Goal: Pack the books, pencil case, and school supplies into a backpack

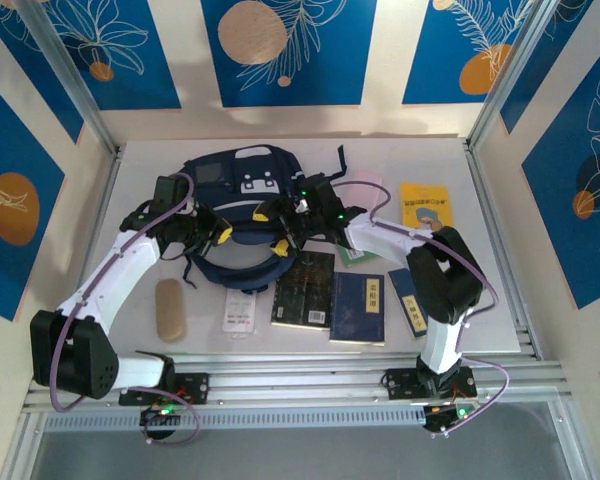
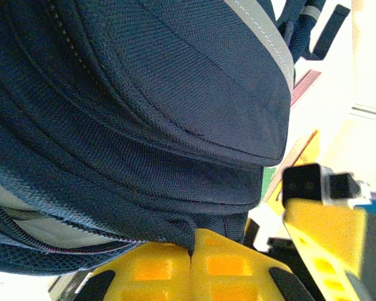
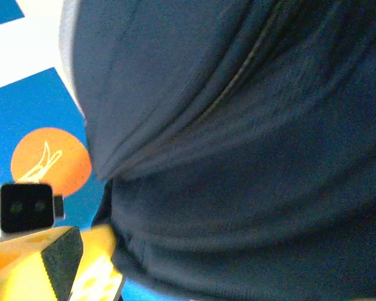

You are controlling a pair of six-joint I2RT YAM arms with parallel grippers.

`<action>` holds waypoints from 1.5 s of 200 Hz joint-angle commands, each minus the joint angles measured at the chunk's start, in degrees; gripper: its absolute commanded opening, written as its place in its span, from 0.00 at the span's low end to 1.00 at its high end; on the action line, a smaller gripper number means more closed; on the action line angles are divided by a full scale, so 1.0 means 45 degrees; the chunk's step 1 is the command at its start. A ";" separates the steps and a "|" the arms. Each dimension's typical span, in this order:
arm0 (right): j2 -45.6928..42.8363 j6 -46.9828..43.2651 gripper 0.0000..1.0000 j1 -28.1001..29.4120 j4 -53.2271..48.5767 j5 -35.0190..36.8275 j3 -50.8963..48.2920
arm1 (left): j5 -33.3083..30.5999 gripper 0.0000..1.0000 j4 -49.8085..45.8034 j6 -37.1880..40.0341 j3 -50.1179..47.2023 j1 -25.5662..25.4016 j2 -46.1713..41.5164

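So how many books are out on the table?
5: black book front centre, navy book beside it, second navy book partly under the right arm, yellow book far right, small green book half under that arm; others possibly hidden.

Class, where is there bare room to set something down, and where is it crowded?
Free: the back-left corner of the table, left of the backpack; the back strip between backpack and yellow book. Crowded: in front of the backpack, with books, a white packet.

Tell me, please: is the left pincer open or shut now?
Shut. In the left wrist view the left pincer has its two yellow fingers meeting, nipping a fold of the backpack fabric.
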 commanded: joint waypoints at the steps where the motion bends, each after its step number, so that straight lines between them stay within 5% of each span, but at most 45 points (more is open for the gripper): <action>1: 0.0510 0.0711 0.84 0.0022 0.0204 0.0095 0.0864 | 0.0199 0.00 0.0674 -0.0076 0.0543 -0.0185 -0.0355; 18: 0.0743 0.0055 0.68 0.0042 -0.0656 0.0910 0.1498 | 0.0138 0.00 0.0631 -0.0018 0.0487 -0.0226 -0.0561; 52: 0.1470 -0.2834 0.19 -0.0350 -0.2253 0.1508 0.3378 | -0.0092 0.00 0.0346 0.1017 0.0504 -0.0356 -0.0681; 81: 0.2466 -0.5080 0.00 -0.0496 -0.3528 -0.0413 0.5575 | -0.0396 0.00 0.0011 0.1595 0.0591 -0.0433 -0.0971; 116: 0.2858 -0.7021 0.00 -0.0434 -0.4839 -0.1970 0.7496 | -0.0435 0.00 -0.0141 0.2777 0.1079 -0.0654 -0.1271; 142: 0.2675 -0.7644 0.00 -0.0837 -0.4594 -0.3182 0.8009 | -0.0856 0.43 -0.0603 0.4974 0.1381 -0.0655 -0.2050; 168: 0.3850 -0.9110 0.00 -0.1393 -0.7743 -0.4368 1.0760 | -0.1285 0.62 -0.1403 0.6721 0.1869 -0.0654 -0.2583; 229: 0.6201 -0.9494 0.03 -0.2205 -0.9502 -0.3929 1.3762 | -0.2095 0.67 -0.2190 0.7591 0.2146 -0.0655 -0.2723; 263: 0.7479 -0.9836 0.14 -0.2205 -1.0283 -0.2760 1.5283 | -0.2066 0.69 -0.2533 0.7729 0.2121 -0.0655 -0.2782; 300: 0.7489 -1.0506 0.50 -0.2307 -1.0999 -0.1455 1.5487 | -0.2210 0.69 -0.2882 0.8110 0.2052 -0.0653 -0.3184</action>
